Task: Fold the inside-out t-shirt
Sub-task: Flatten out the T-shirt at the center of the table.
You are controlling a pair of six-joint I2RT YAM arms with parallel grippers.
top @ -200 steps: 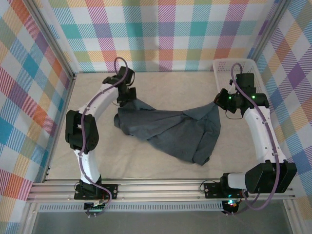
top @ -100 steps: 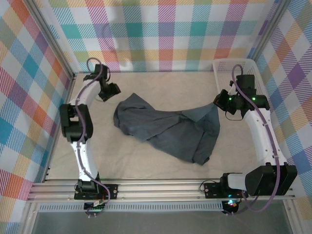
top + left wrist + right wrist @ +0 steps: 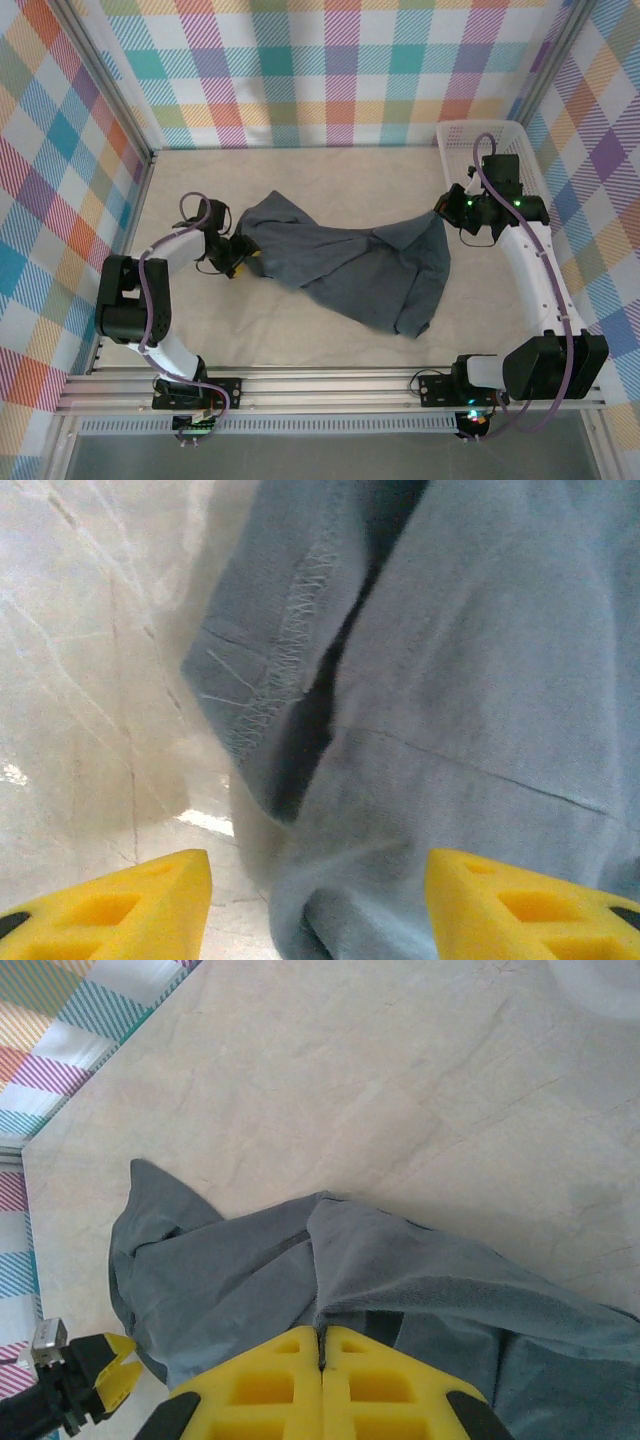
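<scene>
**Item: shirt (image 3: pixel 350 270).** Status: unfolded.
- It lies crumpled on the table (image 3: pixel 200 330) between my two tools.
- One end is bunched just ahead of the left gripper (image 3: pixel 248 257). The other is drawn up to the right gripper (image 3: pixel 445 212).
- I see no clean fold line and no squared edge. The cloth between the tools is a slack, creased sheet with a loose flap hanging on the side nearer the arm bases.
- In the left wrist view the seam stitching (image 3: pixel 290 630) faces outward, so I judge it inside out.

**Progress, by my reckoning:** early.
- Done: one end lifted.
- Left: spreading it flat, bringing the sleeves in, laying the halves together.

**Item: left gripper.**
- The jaws stand well apart.
- The yellow fingers (image 3: pixel 120 900) sit either side of a bunched, stitched edge, low over the table.
- Cloth runs ahead of them and into the gap, but nothing is pinched.
- I cannot tell whether either finger touches the cloth.

**Item: right gripper.**
- The jaws are closed, pads (image 3: pixel 380 1370) pressed together with a thin ridge of shirt caught in the seam between them.
- The cloth fans out ahead of the tool and down to the table.
- I read this as a firm pinch holding that end raised.

**Item: basket (image 3: pixel 480 125).** It stands behind the right gripper, apart from the shirt.
</scene>
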